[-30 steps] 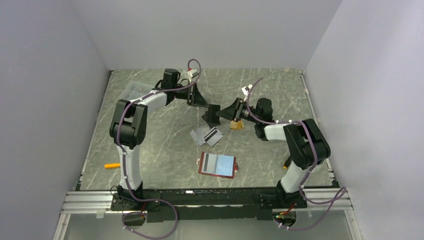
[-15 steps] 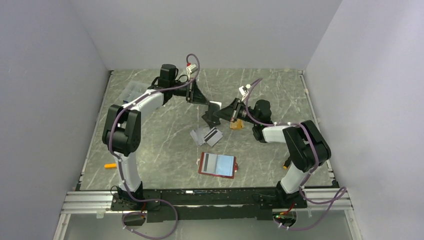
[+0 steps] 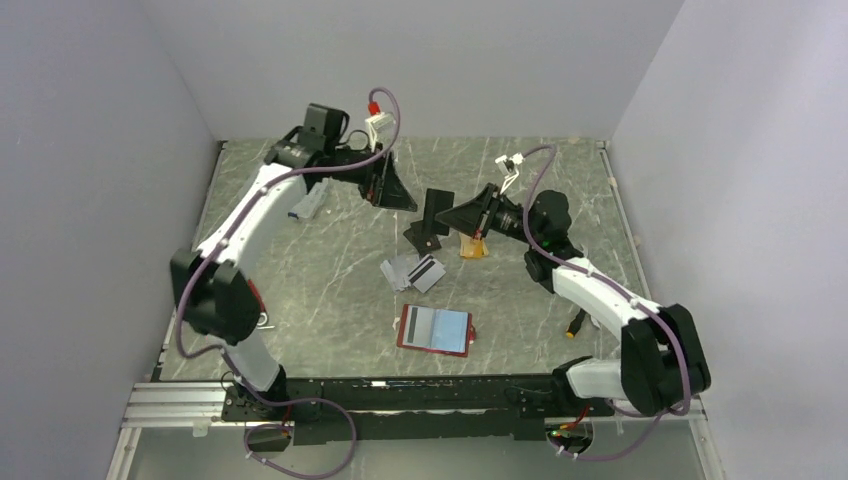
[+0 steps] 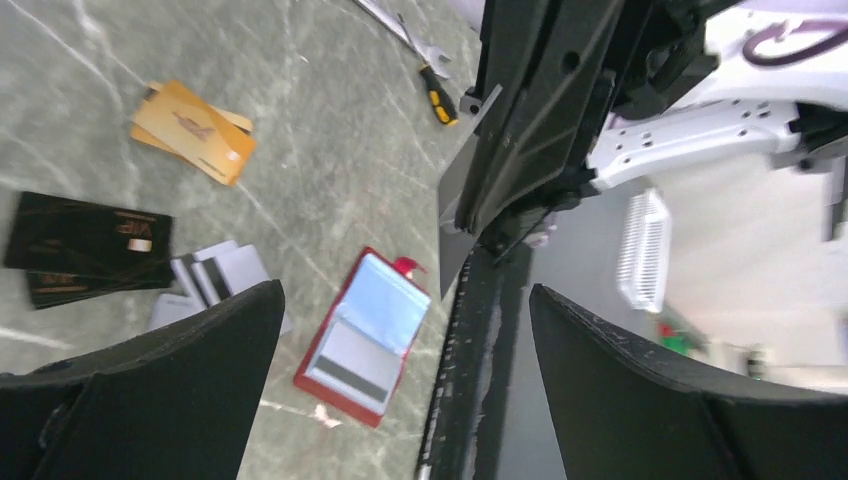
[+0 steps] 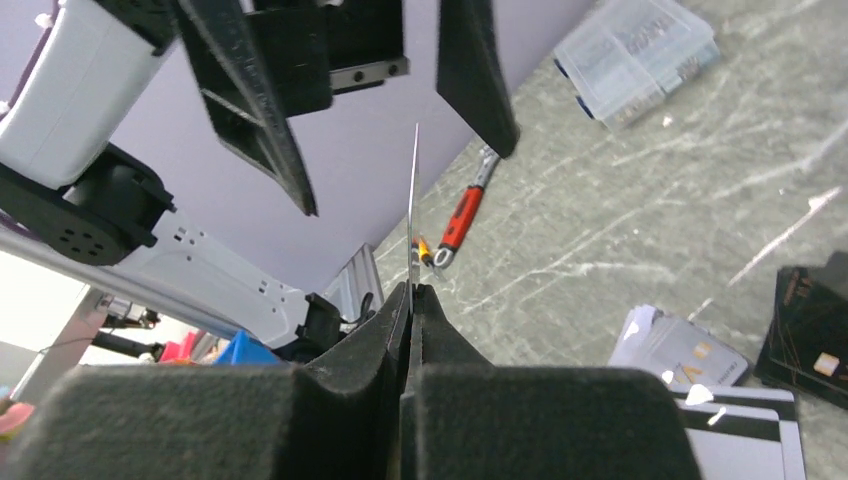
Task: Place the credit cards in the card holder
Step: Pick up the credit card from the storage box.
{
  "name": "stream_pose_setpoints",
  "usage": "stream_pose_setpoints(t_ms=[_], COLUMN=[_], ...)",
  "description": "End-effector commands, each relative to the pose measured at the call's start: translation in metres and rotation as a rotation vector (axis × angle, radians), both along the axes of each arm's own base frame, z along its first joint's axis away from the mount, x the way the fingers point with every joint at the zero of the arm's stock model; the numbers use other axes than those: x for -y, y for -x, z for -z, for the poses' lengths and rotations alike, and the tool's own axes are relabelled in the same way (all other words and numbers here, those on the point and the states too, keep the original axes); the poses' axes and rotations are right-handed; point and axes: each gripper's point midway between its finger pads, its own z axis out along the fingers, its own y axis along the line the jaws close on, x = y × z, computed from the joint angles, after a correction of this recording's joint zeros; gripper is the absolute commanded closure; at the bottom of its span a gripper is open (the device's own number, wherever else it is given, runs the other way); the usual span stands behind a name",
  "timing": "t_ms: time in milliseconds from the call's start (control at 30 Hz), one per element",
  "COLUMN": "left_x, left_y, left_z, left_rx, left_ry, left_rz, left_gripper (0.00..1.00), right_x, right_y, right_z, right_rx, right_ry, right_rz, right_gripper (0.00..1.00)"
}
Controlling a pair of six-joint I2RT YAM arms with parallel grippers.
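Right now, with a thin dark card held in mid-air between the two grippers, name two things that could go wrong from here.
1. The right gripper pinches the thin dark plastic card by one edge only, so it may twist or drop now that the open left gripper has let it go.
2. The dark-red leather card holder lies open and unheld on the grey marble-look table, so pushing a card into a sleeve could slide it.

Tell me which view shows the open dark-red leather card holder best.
Left wrist: the dark-red leather card holder lies open, largest there, its pale sleeves plain. Top external shows it whole but small. Right wrist does not show it.
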Motion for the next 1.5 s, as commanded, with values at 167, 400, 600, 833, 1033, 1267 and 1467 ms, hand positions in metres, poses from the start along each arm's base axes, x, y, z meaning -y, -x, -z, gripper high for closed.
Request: stream_pose_setpoints(t_ms=[167, 400, 600, 833, 1033, 1267, 1467], left_x=[-0.068, -0.171, -0.143, -0.177, -0.177, -0.255, -0.246], left_y=[0.058, -0.002, 0.041, 0.067, 0.08, 0.065, 0.007], left_z=[-0.002, 0.034, 0.046, 0.091, 0.064, 0.146, -0.007], left_rx=[0.109, 0.57, 0.503, 0.484, 0.352, 0.158, 0.783], left_ry=[-0.205, -0.694, -0.718, -0.838, -0.699, -1.042, -0.921], left_rz=[-0.01, -0.628, -0.164, 0.126, 0.228, 0.154, -0.437], left_gripper=[0.01, 0.01, 0.01, 0.01, 0.01, 0.01, 0.01], right_x=[0.004, 0.001, -0.005, -0.004, -0.004, -0.007, -0.008], right_y=[0.022, 0.032, 0.04, 0.047, 0.047, 0.043, 0.04], right_z=[-0.071, -0.094, -0.103, -0.101, -0.097, -0.097, -0.099], right_rx=[0.19, 0.229, 0.251, 0.254, 0.239, 0.23, 0.232], right_ry=[0.025, -0.005, -0.003, -0.002, 0.004, 0.009, 0.018], right_rz=[-0.022, -0.034, -0.058, -0.056, -0.046, -0.059, -0.061], right_gripper=[1.0, 1.0, 1.0, 1.0, 1.0, 1.0, 1.0])
